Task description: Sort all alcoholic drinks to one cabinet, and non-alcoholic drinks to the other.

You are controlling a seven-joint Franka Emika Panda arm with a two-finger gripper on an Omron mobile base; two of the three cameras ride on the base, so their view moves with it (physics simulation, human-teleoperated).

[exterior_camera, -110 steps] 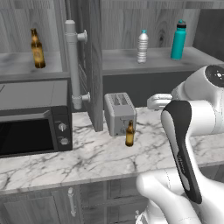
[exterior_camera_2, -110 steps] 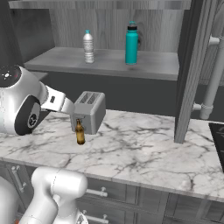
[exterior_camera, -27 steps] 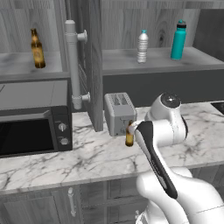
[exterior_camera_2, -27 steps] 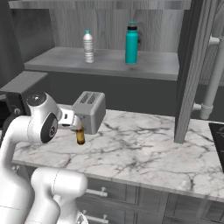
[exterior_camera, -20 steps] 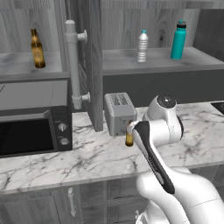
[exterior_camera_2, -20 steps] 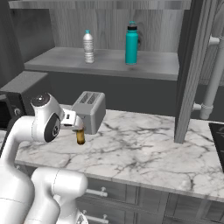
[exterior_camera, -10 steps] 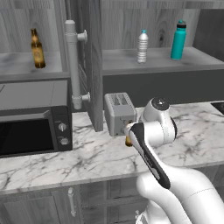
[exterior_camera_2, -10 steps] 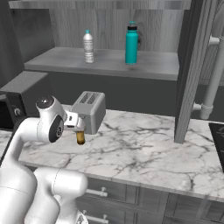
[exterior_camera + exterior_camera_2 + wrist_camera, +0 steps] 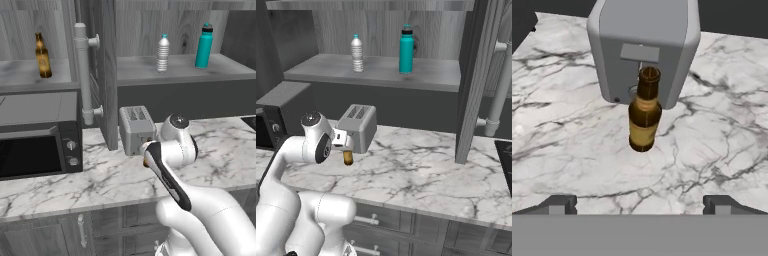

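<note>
Three drinks are shelved; one beer bottle (image 9: 644,112) stands upright on the counter (image 9: 712,135) by the toaster (image 9: 644,45), my gripper (image 9: 640,202) spread wide, empty.

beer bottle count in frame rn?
2. One beer bottle stands on the left cabinet's shelf, above the microwave. The other stands on the marble counter just in front of the toaster. More could be hidden behind the door.
</note>
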